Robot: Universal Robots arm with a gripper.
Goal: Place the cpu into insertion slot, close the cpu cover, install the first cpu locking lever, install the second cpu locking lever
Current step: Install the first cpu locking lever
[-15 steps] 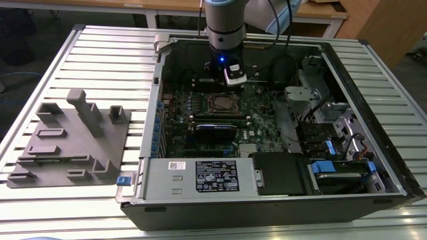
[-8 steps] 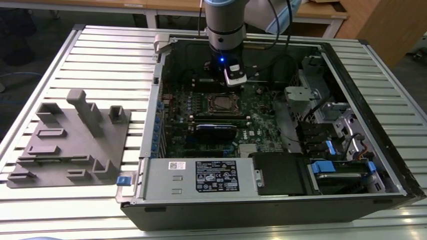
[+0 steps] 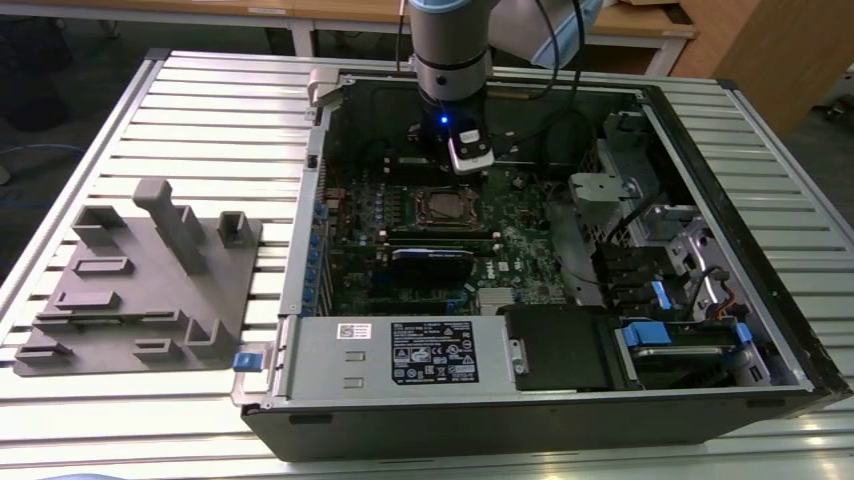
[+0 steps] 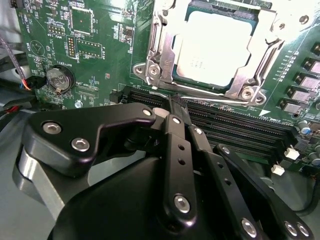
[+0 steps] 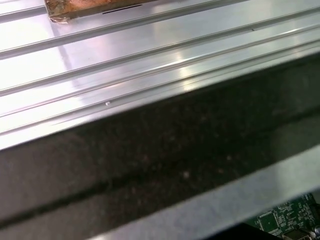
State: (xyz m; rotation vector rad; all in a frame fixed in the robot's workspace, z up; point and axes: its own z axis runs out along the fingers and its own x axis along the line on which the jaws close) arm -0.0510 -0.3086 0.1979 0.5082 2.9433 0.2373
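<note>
One arm is working this bench, and we're sweeping across from the exterior view's left. The grey moulded plastic fixture block [image 3: 140, 280] is sitting on the ribbed aluminium table [image 3: 200, 90], well apart from the action; I'd say it's parked outside the box to keep clear of the arm. Next, the black tower computer case [image 3: 534, 425] is lying on its side with the panel off, presumably so the green circuit board [image 3: 354, 240] is facing up within reach. Coming to the middle, the small flat square silver-topped cpu [image 4: 215, 47] is sitting down in the square metal-rimmed insertion slot [image 3: 441, 208]. The thin silvery framed cpu cover [image 4: 240, 86] is looking as if it's lying flat around the chip, window over the top. Whether the wire levers are latched, I can't tell. The black two-finger gripper [image 4: 176, 106] is hanging just beside that socket, over the long black memory slots [image 4: 240, 132], and it's touching neither chip nor frame. The jaws are pressed together with nothing between them, making a narrow tip for pushing rather than grasping, by my reading. Further right, the drive bays with blue tabs [image 3: 643, 333] are sitting idle.
</note>
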